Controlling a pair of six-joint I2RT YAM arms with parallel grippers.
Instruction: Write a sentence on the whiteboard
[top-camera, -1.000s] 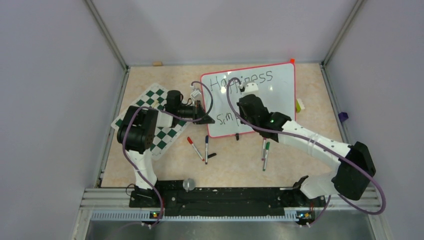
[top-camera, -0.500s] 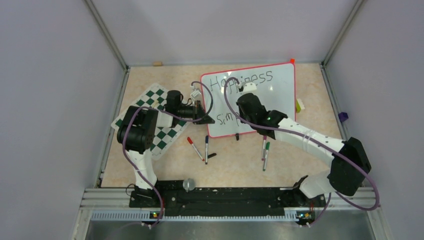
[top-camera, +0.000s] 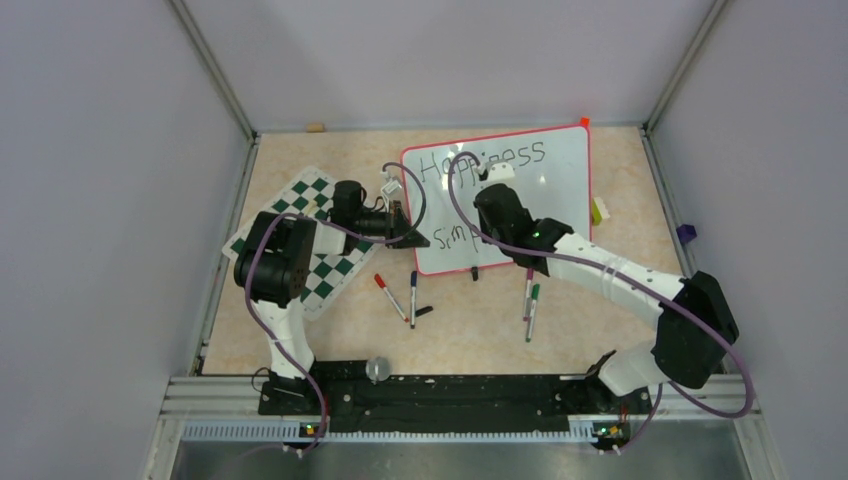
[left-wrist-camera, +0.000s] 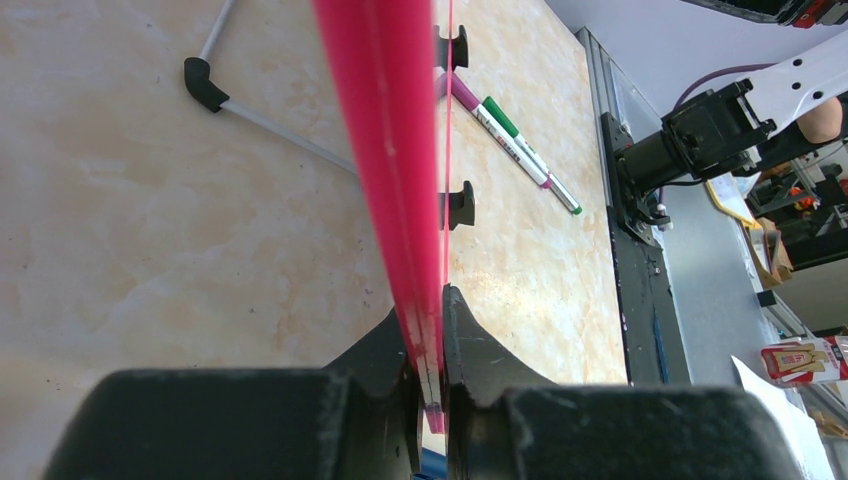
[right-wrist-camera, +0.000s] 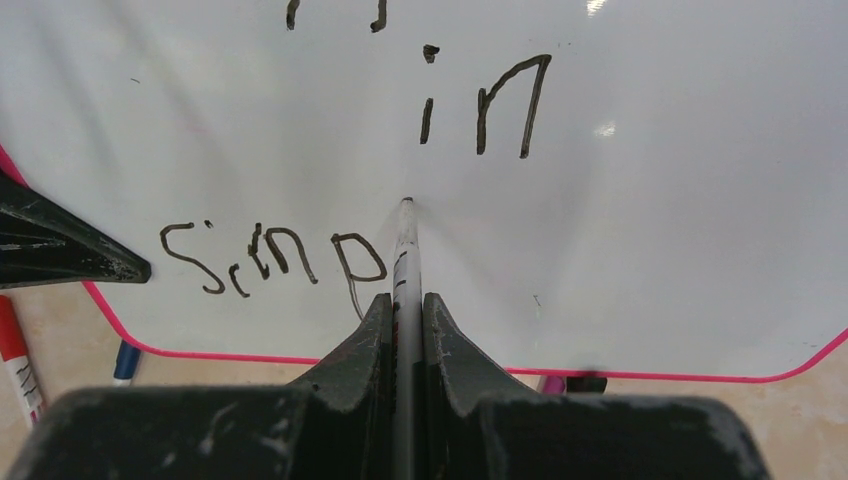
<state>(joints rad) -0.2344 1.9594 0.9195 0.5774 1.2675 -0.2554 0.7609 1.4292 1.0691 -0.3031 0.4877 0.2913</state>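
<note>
The whiteboard (top-camera: 560, 190), white with a thin red frame, lies at the middle back of the table. It bears black writing: "Happiness", "in" and "Simp" (right-wrist-camera: 270, 258). My left gripper (top-camera: 412, 237) is shut on the board's red left edge (left-wrist-camera: 385, 150), seen edge-on in the left wrist view. My right gripper (top-camera: 492, 205) is over the board's middle and shut on a marker (right-wrist-camera: 405, 260). The marker's tip touches the white surface (right-wrist-camera: 650, 200) just right of the "p".
A green-and-white chess mat (top-camera: 330, 275) lies under the left arm. Loose markers lie in front of the board: red (top-camera: 388, 295), blue (top-camera: 413, 290), pink and green (top-camera: 531, 300). The board's two black feet (left-wrist-camera: 460, 205) show in the left wrist view. A loose cap (left-wrist-camera: 205, 85) lies nearby.
My right gripper with the marker has shifted slightly left over the board. The left gripper has kept its hold on the board's edge.
</note>
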